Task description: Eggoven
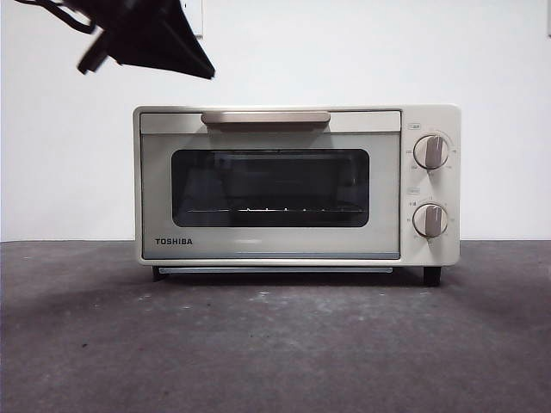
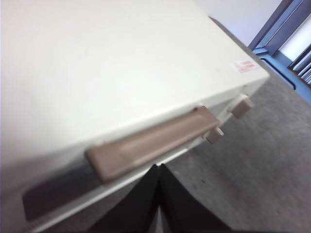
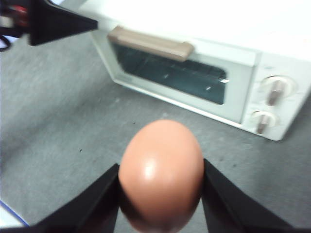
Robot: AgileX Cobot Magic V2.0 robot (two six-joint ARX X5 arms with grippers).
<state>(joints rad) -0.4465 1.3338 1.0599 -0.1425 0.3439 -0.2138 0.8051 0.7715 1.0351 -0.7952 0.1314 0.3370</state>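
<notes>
Egg (image 3: 161, 174) clamped in right gripper (image 3: 160, 194); left gripper (image 2: 158, 194) closed, empty, above shut oven's (image 1: 297, 185) handle (image 2: 153, 143)

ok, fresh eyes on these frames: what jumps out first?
The cream TOSHIBA toaster oven fills the middle of the table, door closed. The reddish-brown egg is clamped in the right end effector, held out in front of the oven. The left end effector, shut and empty, hangs just by the tan handle.
</notes>
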